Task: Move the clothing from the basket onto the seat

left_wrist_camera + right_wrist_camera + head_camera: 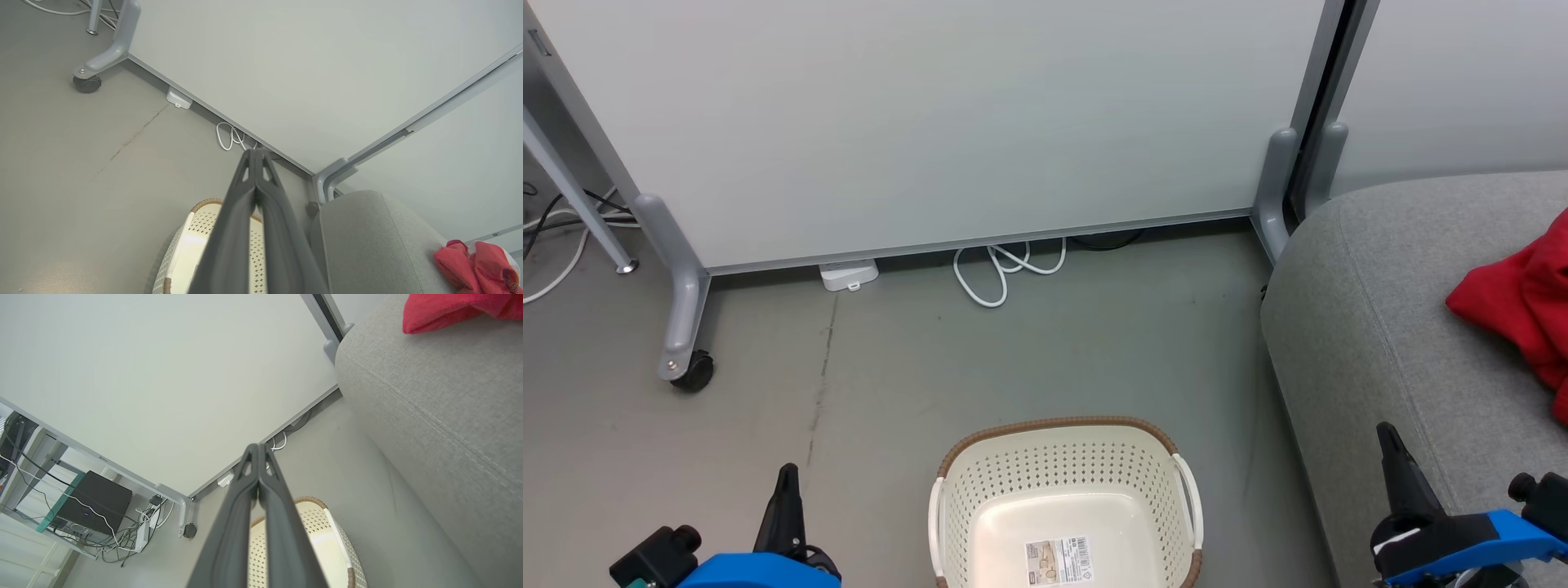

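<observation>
A cream-white perforated plastic basket [1058, 424] with a brown woven-look rim stands on the grey floor [890, 384]. It sits near the side of the light-grey fabric seat [1372, 343] but apart from it. The basket's smooth bottom is bare, with a printed label [1058, 560] stuck to it. The crumpled red fabric clothing [1515, 302] lies on top of the seat, set back from its rounded corner and running toward its right edge.

The left gripper [255, 153] is held above the floor to the left of the basket. Its two long dark fingers are pressed together at the tips and hold nothing. The right gripper [258, 447] hangs over the seat's near edge, its fingers likewise closed tight on nothing.

From the head, each gripper shows as little more than one dark finger above a blue mount. The wrist views make the closed tips plain. The left wrist view also catches a little white among the red folds. The right wrist view takes in a black box [96, 502] and a tangle of cables under a desk frame.

Behind the basket stands a tall white panel [931, 122] on grey feet with a black caster [693, 371]. A looped white cable [992, 282] and a small white adapter [849, 274] lie at its foot.
</observation>
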Controlling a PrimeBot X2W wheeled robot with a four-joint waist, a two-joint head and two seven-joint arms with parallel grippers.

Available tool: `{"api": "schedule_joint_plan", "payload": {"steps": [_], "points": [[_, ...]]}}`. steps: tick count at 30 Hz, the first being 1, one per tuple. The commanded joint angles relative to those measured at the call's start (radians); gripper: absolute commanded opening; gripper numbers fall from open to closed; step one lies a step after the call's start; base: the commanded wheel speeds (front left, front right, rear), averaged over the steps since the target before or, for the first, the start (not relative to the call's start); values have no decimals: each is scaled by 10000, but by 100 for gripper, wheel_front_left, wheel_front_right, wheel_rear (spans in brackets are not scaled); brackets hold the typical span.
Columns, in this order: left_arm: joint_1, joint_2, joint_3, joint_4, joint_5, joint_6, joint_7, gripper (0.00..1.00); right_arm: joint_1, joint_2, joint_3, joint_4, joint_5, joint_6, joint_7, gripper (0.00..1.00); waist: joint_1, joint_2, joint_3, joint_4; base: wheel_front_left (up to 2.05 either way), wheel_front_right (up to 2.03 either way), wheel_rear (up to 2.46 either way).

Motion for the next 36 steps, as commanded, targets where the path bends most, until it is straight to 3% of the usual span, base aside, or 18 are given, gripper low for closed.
{"api": "schedule_joint_plan", "payload": {"steps": [1, 36], "points": [[-306, 15, 116, -180, -283, -4, 74, 0, -307, -71, 2, -90, 323, 1, 43, 0, -1, 0, -1, -3, 0, 0, 0], [-718, -172, 806, -678, -3863, -9, 1144, 0, -657, -121, 34, 104, 4331, 3, 482, 0, -1, 0, -25, -92, 0, 0, 0]]}}
